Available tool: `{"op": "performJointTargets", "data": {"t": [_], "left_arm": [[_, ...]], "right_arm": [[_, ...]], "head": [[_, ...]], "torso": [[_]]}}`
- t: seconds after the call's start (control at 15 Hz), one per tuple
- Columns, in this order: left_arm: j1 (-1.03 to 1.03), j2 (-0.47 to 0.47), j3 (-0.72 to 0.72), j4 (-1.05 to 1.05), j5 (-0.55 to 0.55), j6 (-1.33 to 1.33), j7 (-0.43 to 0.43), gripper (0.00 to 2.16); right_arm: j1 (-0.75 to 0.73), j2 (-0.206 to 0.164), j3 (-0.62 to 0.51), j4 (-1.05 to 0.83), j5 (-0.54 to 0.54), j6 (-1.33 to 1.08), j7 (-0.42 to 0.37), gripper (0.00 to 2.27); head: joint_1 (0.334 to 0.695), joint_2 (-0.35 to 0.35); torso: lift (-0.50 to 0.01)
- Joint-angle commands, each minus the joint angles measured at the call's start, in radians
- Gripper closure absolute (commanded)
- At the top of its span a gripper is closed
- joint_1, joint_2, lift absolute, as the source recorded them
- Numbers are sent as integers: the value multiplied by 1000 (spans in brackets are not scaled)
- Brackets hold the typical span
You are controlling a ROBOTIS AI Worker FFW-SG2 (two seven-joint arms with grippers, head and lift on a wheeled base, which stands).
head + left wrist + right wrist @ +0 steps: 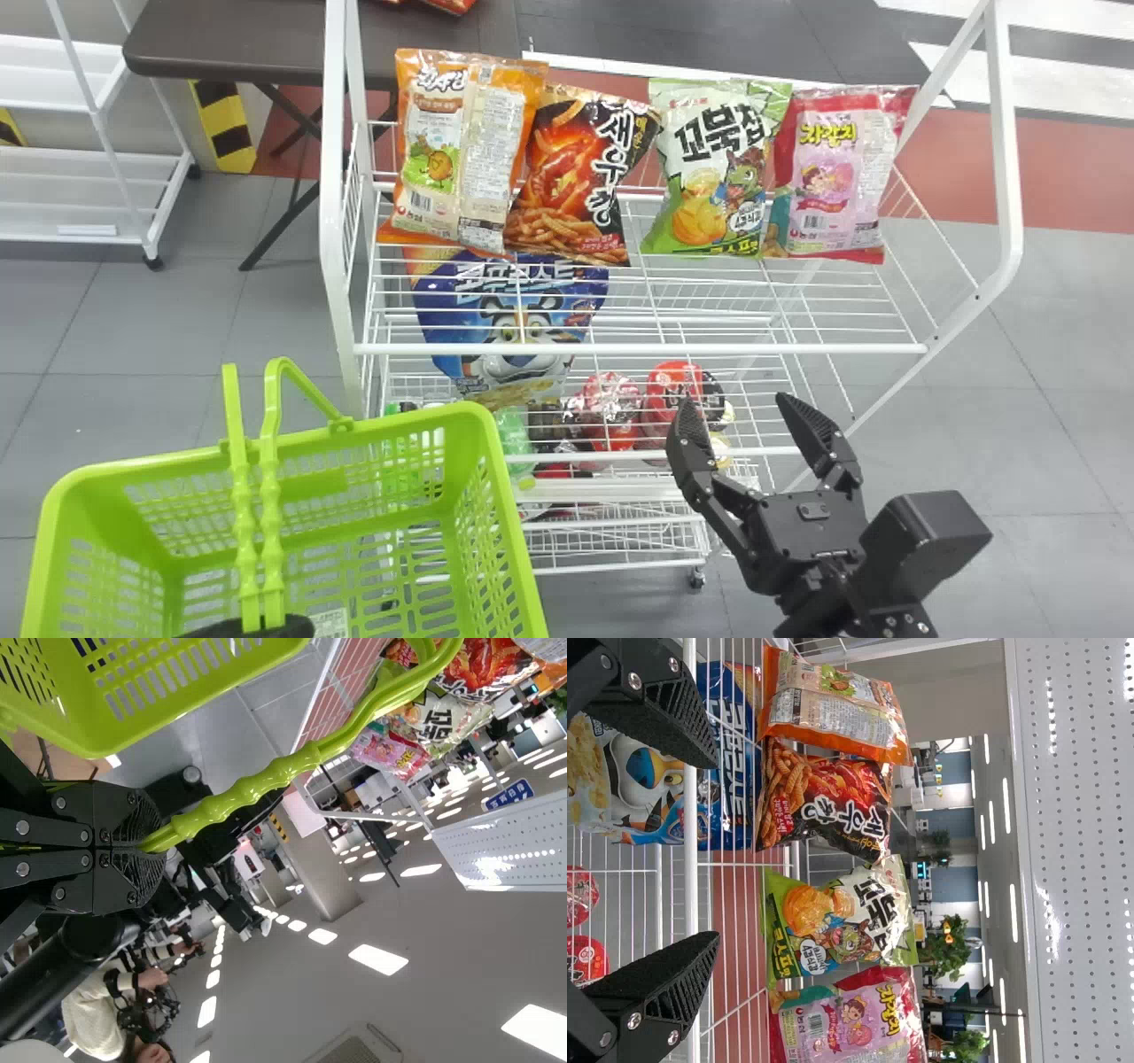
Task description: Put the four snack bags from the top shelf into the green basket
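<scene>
From eleven to two o'clock, orange (461, 155), red-and-black (580, 177), green-and-white (713, 173) and pink-and-red plastic snack bags (837, 177) stand on the white wire shelf (638, 348), long axes roughly upright, print facing the robot. The black right gripper (737, 409) gapes at four; the left gripper (297, 627) grips the green basket's (483, 421) handle at eight.

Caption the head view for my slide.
Four snack bags line the top shelf, with the green basket at lower left and the open right gripper at lower right.
</scene>
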Motion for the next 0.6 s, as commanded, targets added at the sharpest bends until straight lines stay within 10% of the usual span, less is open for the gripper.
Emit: {"op": "performJointTargets", "data": {"t": [0.0, 0.53], "left_arm": [[-1, -3, 0, 4, -1, -2, -11, 2148], [5, -3, -3, 1, -1, -2, -11, 2148]], "right_arm": [[-3, 0, 0, 0, 0, 0, 1, 140], [-4, 0, 8, -5, -5, -4, 2, 137]], "head": [[695, -179], [695, -178]], "torso": [[-3], [-3]]}}
